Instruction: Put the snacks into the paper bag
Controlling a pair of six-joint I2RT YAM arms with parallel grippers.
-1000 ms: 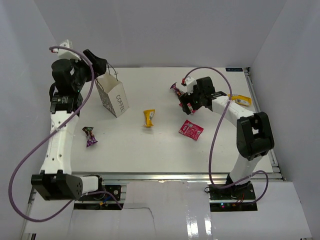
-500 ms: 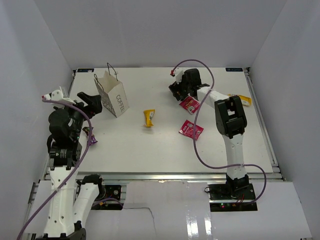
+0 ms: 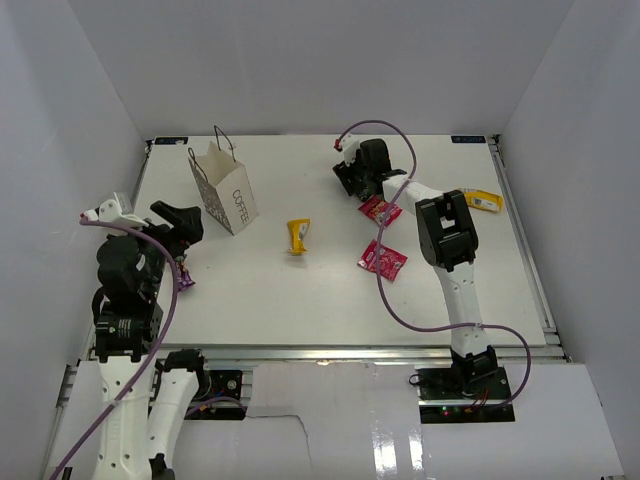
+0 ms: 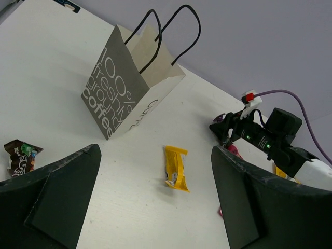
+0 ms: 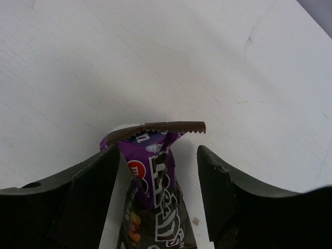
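The step in hand looks to be picking up the dark candy wrapper (image 5: 155, 171), which lies at the far side of the table (image 3: 250, 290), about twelve o'clock in the overhead view. The right gripper (image 5: 158, 155) straddles it with jaws part open: one finger is close against the packet's edge, there is a clear gap at the other, and nothing is pinched yet. To do it well, I'd centre the jaws so both pads meet the packet together, close across its body rather than the crimped end, then lift straight up before swinging to the paper bag (image 3: 228, 195) – upright at ten o'clock, well apart from this packet. The right arm reaches long across the table, elbow raised, wrist tipped down. The left gripper (image 3: 178, 222) hangs at nine o'clock near the bag, jaws wide and empty. Also lying out are a yellow packet (image 3: 298, 236) near the middle, a far red pouch (image 3: 380, 210) just beside the right gripper, a near red pouch (image 3: 382, 258), a second yellow packet (image 3: 482, 200) at three o'clock – and a second dark wrapper (image 4: 21, 155) below the left gripper
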